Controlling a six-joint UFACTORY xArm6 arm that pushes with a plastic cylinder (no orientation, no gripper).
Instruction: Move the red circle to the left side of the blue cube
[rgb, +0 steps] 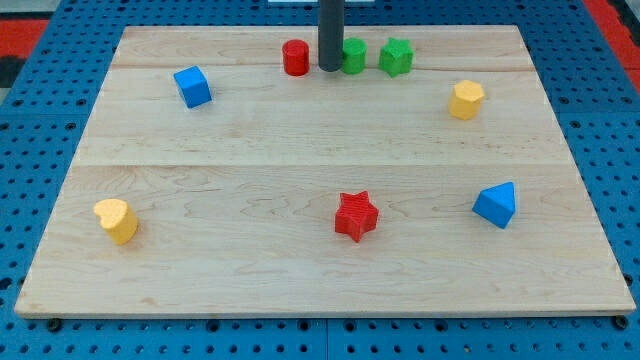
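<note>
The red circle (295, 58), a short red cylinder, stands near the view's top, left of centre. The blue cube (192, 86) sits further to the view's left and slightly lower. My tip (329, 68) is the lower end of the dark rod, just to the right of the red circle, between it and a green cylinder (353, 56). The tip stands close beside the red circle; I cannot tell whether they touch.
A green star (396, 57) sits right of the green cylinder. A yellow hexagon (466, 100) is at the upper right, a blue triangular block (496, 204) at the right, a red star (355, 216) at lower centre, a yellow heart (117, 220) at lower left.
</note>
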